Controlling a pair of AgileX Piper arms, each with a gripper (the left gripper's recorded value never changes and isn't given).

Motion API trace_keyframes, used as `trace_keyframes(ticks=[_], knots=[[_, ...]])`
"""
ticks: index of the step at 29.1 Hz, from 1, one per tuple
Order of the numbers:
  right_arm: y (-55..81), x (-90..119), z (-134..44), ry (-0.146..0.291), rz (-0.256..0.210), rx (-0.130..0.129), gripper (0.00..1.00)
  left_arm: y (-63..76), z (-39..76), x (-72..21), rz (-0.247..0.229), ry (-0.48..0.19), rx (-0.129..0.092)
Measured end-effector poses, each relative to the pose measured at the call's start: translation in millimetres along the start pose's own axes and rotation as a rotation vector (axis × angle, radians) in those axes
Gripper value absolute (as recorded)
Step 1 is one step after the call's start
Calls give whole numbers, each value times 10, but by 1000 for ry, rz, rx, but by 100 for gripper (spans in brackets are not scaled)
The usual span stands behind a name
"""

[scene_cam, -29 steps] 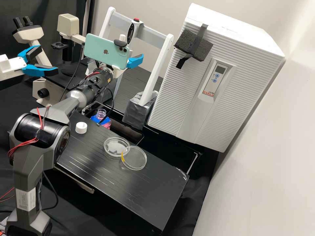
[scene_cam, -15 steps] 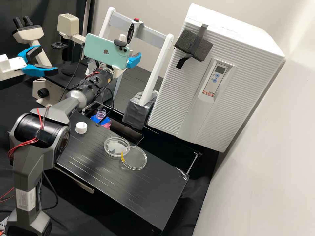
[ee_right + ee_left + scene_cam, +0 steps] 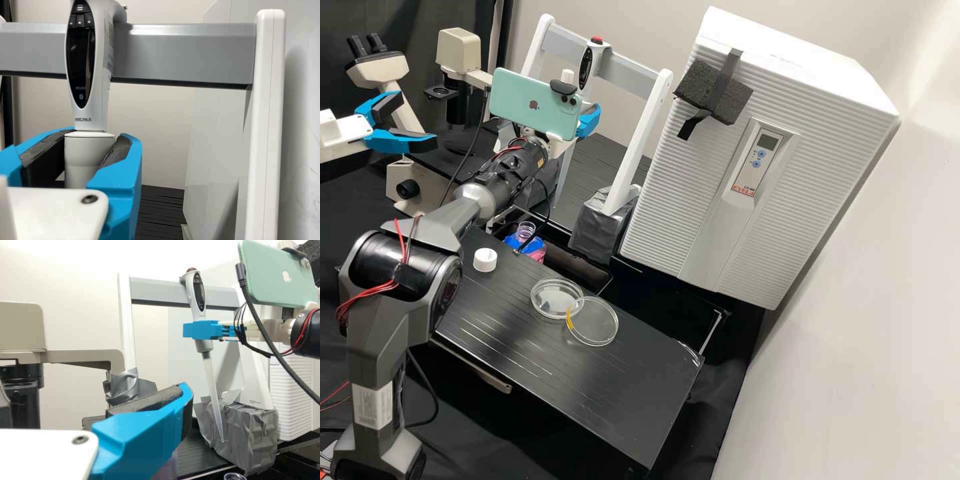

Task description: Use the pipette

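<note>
Pipette point(image 3: 586, 63) point(image 3: 198, 292) point(image 3: 89, 65): upright, hung on the grey crossbar of the stand point(image 3: 641, 120) point(image 3: 125, 315) point(image 3: 270, 125). Its clear tip points down toward the stand's taped foot point(image 3: 600, 220).
Right pincer point(image 3: 206, 331) point(image 3: 82, 155): just under the stand's crossbar, both pads pinching the pipette's neck.
Left pincer point(image 3: 419, 121): well left of the stand, fingers spread, nothing between them.
Phone point(image 3: 533, 103): mint green, on the right arm's wrist, in front of the stand.
Bottle point(image 3: 528, 233): uncapped, pink liquid inside, near the stand's foot.
Cap point(image 3: 485, 259): white, on the black tray point(image 3: 613, 393), farther from the stand than the bottle.
Dishes point(image 3: 557, 297) point(image 3: 593, 321): two, clear, rims touching, on the tray in front of the stand.
Microscope point(image 3: 380, 73): left of the stand, on the tabletop.
Cabinet point(image 3: 780, 167): white, ribbed, just right of the stand.
</note>
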Motion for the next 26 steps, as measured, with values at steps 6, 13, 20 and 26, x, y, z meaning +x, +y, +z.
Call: trace_keyframes(ticks=[6, 13, 20, 26], knots=[[-10, -1, -6, 1, -5, 1, 0, 8, -28, -3, 3, 10, 3], [-34, -1, -59, 10, -21, 5, 0, 12, -41, -5, 4, 15, -3], [-24, -6, -95, 15, -31, 8, 0, 15, -53, -7, 3, 16, -8], [79, -69, -176, 31, -23, 13, 0, 15, -53, -7, 3, 16, -11]])
